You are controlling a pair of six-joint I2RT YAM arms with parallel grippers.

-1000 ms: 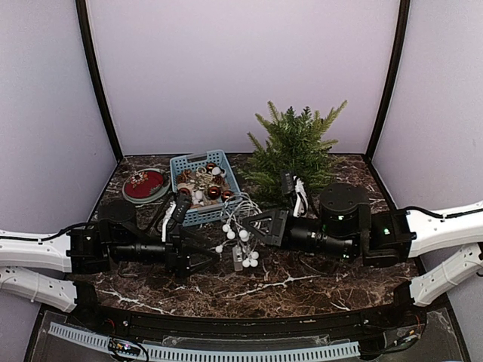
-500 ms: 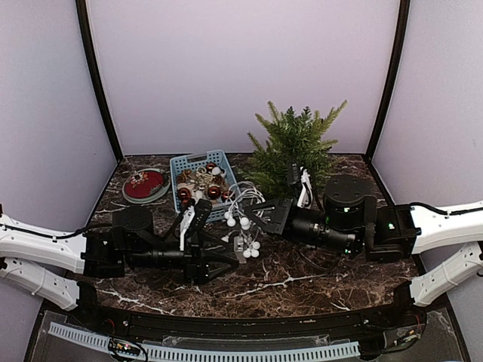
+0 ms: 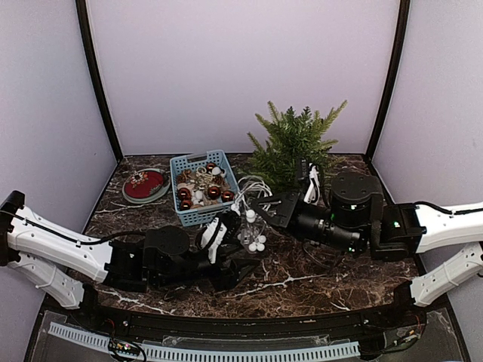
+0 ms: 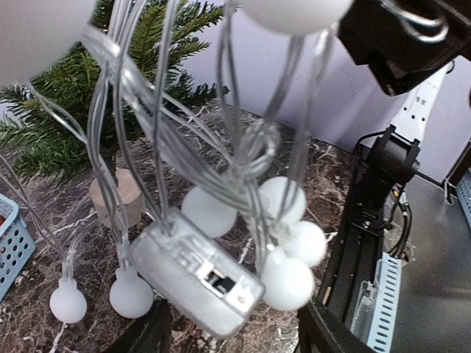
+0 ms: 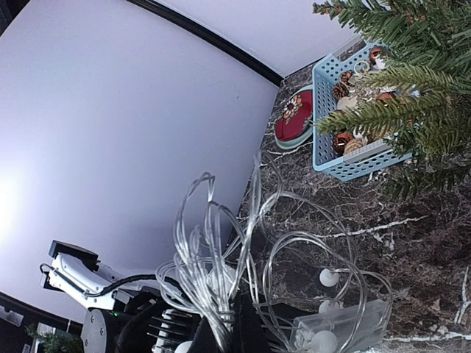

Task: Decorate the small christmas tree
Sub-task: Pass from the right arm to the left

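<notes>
Marble table [image 3: 302,277]: 1 small christmas tree [image 3: 294,143], 1 blue basket [image 3: 195,158], 1 light string [image 3: 255,243].

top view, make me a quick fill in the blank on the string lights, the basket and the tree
1. The gripper pinching the string lights by their wires belongs to the ___ arm.
2. The bulbs on the string lights are round and ___ in colour.
3. The basket of ornaments is ___ in colour.
4. Seen from the top view, the tree stands to the ___ of the basket.

Missing words: right; white; blue; right
</notes>
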